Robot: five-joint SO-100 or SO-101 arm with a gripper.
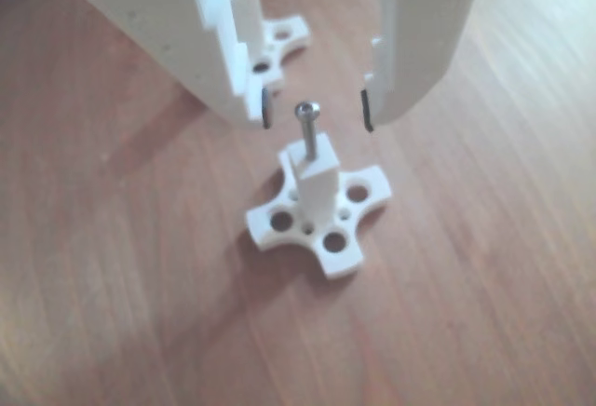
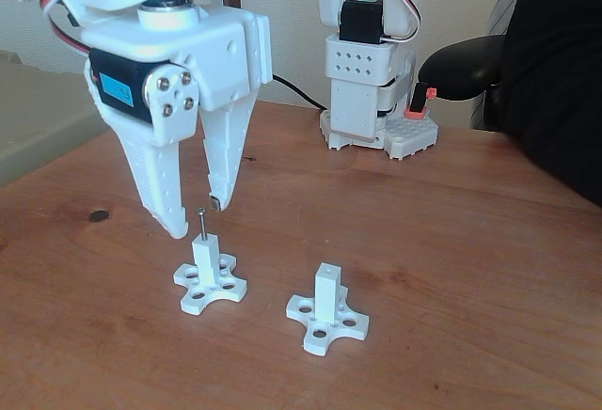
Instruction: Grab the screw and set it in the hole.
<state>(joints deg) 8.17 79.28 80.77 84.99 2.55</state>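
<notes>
Two white posts on a wooden desk (image 2: 451, 241), one carrying the screw (image 1: 308, 131).

Screw stands upright in the hole at the top of the left post (image 2: 206, 258) in the fixed view, its round head raised clear above the end face; the hole itself is hidden by the shank. Gripper (image 1: 317, 108) hangs just above with its jaws spread apart, one fingertip on either side of the screw head and touching neither it nor the post. Second post (image 2: 326, 294) stands to the right in the fixed view, its top hole (image 2: 326, 268) unfilled. Both posts rise from cross-shaped bases (image 1: 326, 229) pierced by larger round holes. Behind stands a second arm's base (image 2: 362, 100).
</notes>
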